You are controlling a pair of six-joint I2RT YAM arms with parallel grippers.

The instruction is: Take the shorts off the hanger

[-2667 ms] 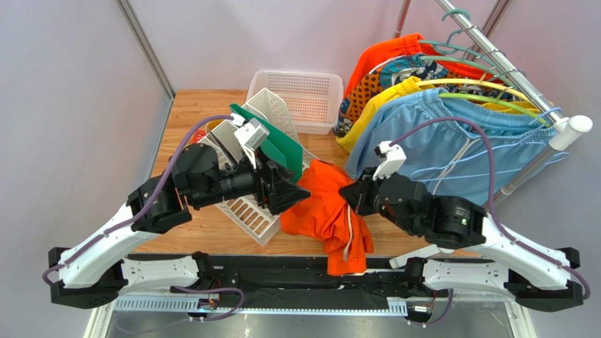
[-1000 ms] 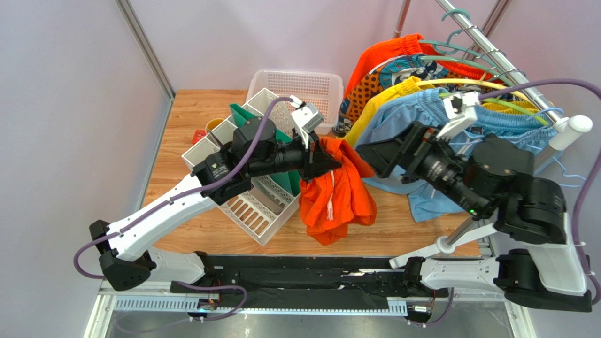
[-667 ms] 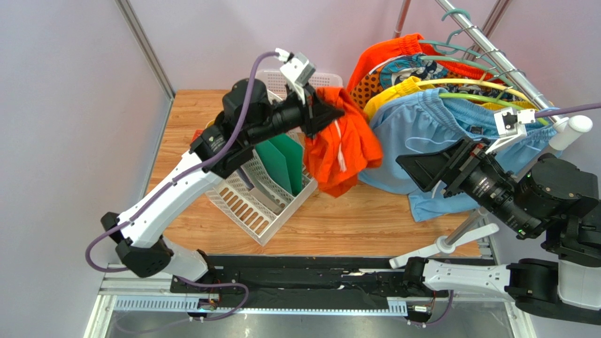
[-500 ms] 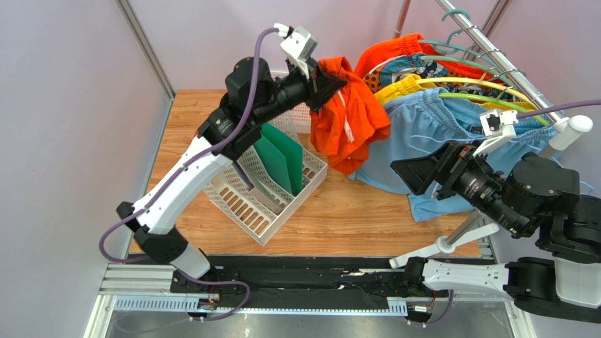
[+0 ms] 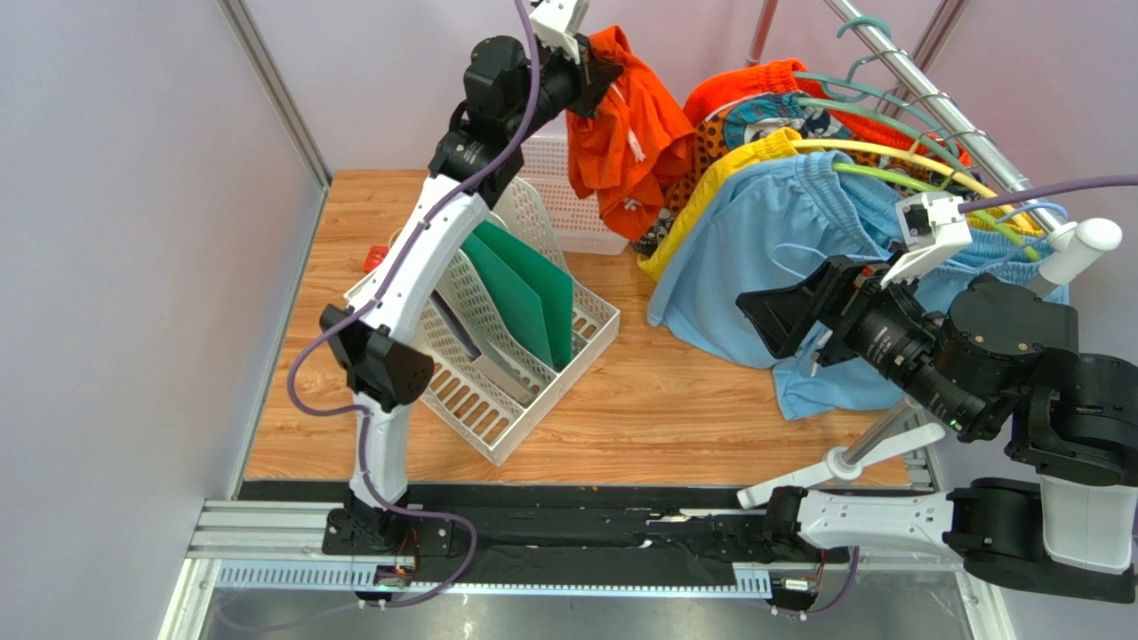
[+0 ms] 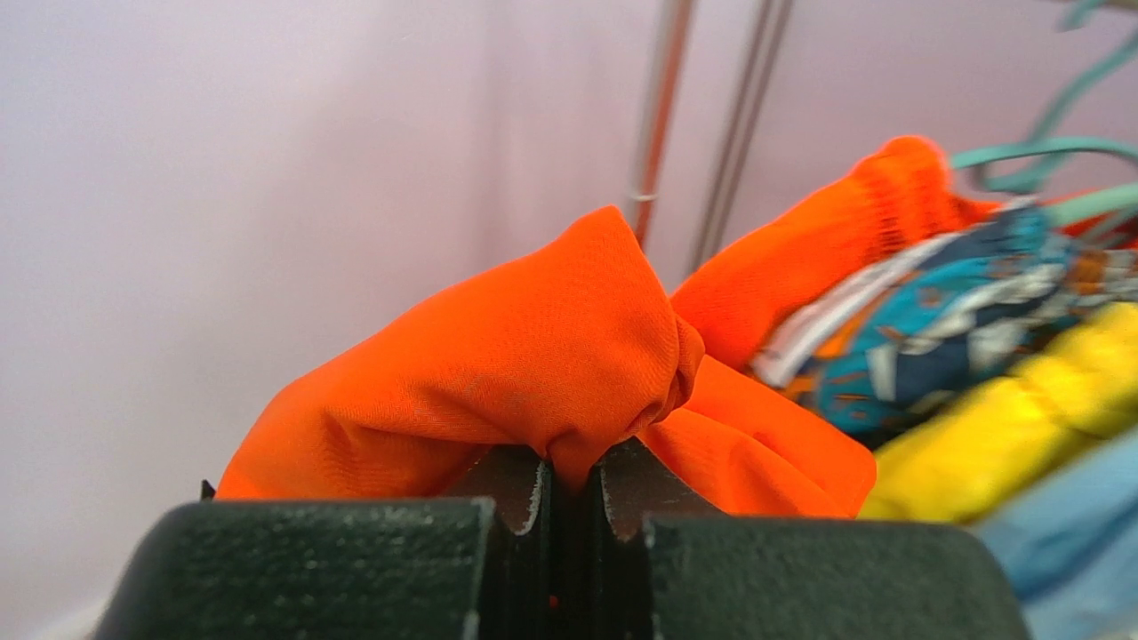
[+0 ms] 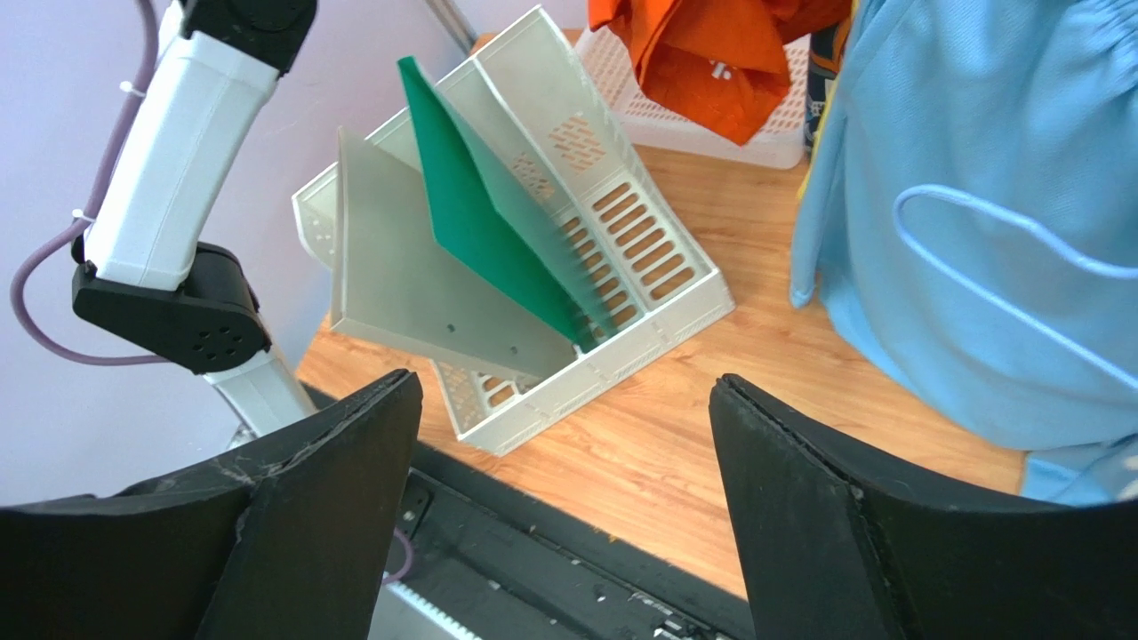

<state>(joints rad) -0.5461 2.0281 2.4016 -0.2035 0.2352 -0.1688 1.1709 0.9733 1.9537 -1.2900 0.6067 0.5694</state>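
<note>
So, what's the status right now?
Left gripper shut on orange shorts, held high by the rack. Right gripper open, empty, facing light blue shorts, hanging on the rack. Nothing in the way.

The bright orange shorts [image 5: 617, 114] show flecks of white drawstring. The light blue shorts [image 5: 768, 254] are plain, with a pale cord. Next to them are a plain yellow pair [image 5: 728, 167] and a patterned pair [image 5: 721, 131] — an orange, teal and dark print. The white rack [image 5: 468, 400] holds green dividers [image 5: 528, 300] and a grey divider [image 7: 401, 294]. The counter [image 5: 668, 400] is light wood-grain — the left end effector [image 6: 568, 500] and right end effector [image 7: 568, 387] are black.
</note>
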